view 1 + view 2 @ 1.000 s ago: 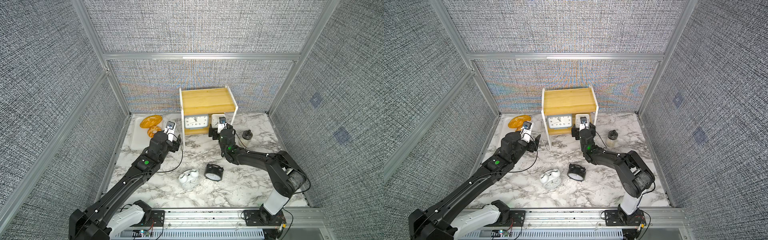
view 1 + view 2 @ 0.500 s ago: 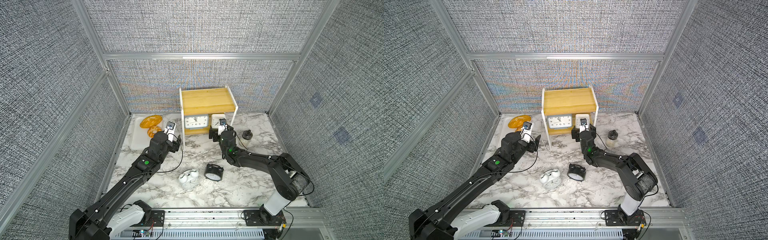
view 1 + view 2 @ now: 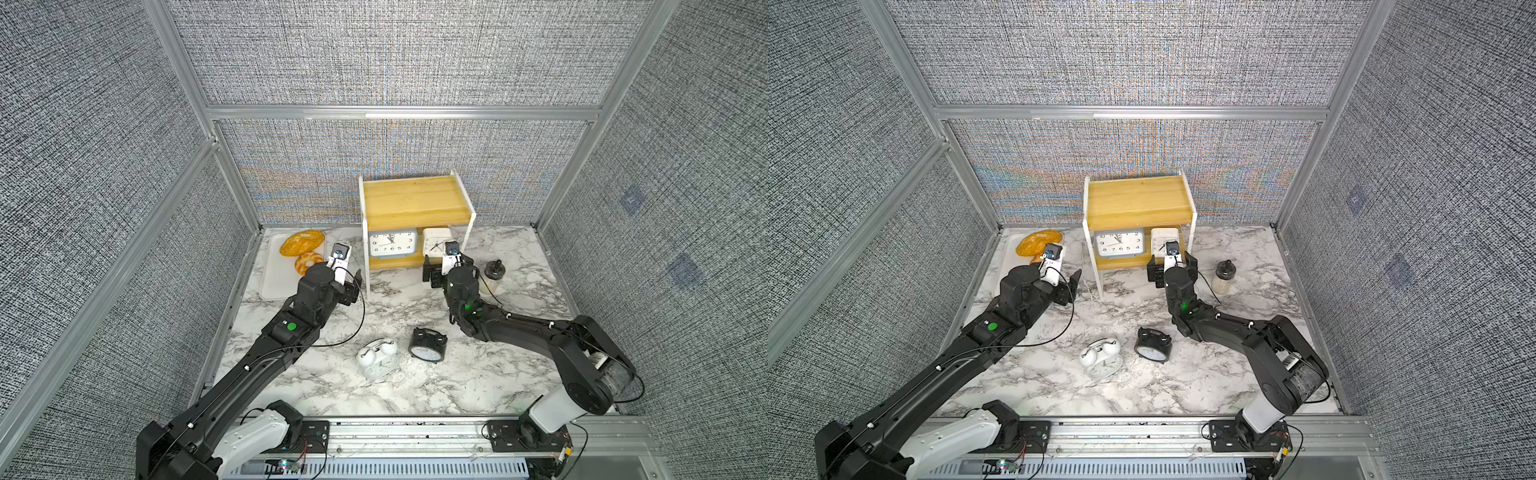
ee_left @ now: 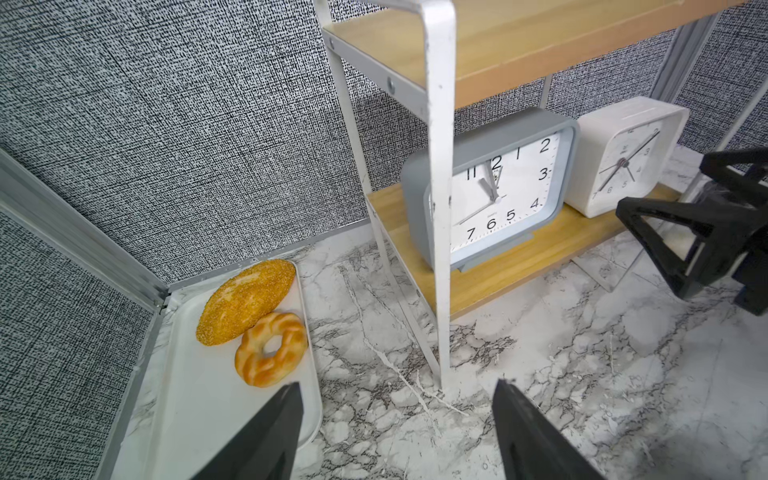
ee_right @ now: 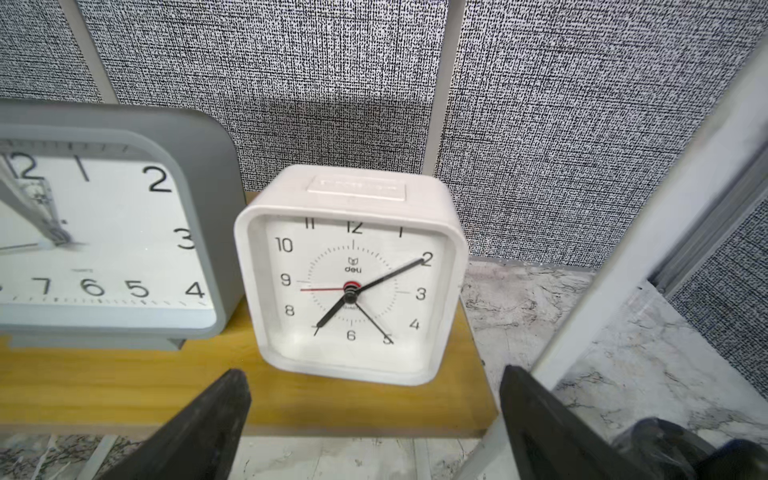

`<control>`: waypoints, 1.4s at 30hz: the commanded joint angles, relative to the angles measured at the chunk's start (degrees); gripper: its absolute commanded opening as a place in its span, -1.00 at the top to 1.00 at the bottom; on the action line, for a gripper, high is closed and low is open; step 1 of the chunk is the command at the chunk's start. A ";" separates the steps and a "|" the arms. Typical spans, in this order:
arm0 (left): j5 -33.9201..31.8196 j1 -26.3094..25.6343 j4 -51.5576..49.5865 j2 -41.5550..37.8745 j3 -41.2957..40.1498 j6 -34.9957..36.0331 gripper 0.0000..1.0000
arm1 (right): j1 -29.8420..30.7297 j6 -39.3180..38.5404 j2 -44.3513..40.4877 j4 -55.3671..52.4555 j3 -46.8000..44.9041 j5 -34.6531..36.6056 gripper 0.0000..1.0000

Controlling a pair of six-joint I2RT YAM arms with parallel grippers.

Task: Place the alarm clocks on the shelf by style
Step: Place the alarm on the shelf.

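Clocks lay near the worktop's front edge, the white bell clock beside the black bell clock, neither touched. Further back, the left gripper hung open and empty, unmoved, near the shelf's front left leg. The right gripper had spread its jaws wide and drawn slightly back from the square clock. That clock stood free on the lower board's right end beside the grey clock. That pair looked settled, leaving the bell clocks to shelve.
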 commanded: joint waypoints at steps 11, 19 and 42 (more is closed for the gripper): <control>4.20 0.07 -2.38 -1.37 -0.53 -0.07 -0.55 | 2.06 0.13 -10.87 -5.20 -8.33 -2.37 -0.96; 6.49 0.03 -8.34 -4.95 -0.28 -0.15 -0.55 | 2.18 0.46 -23.78 -17.12 -14.67 -7.84 -0.96; 24.07 0.03 -30.37 -7.47 6.52 2.67 -0.67 | -6.63 3.24 -45.94 -32.59 -23.06 -18.54 -0.96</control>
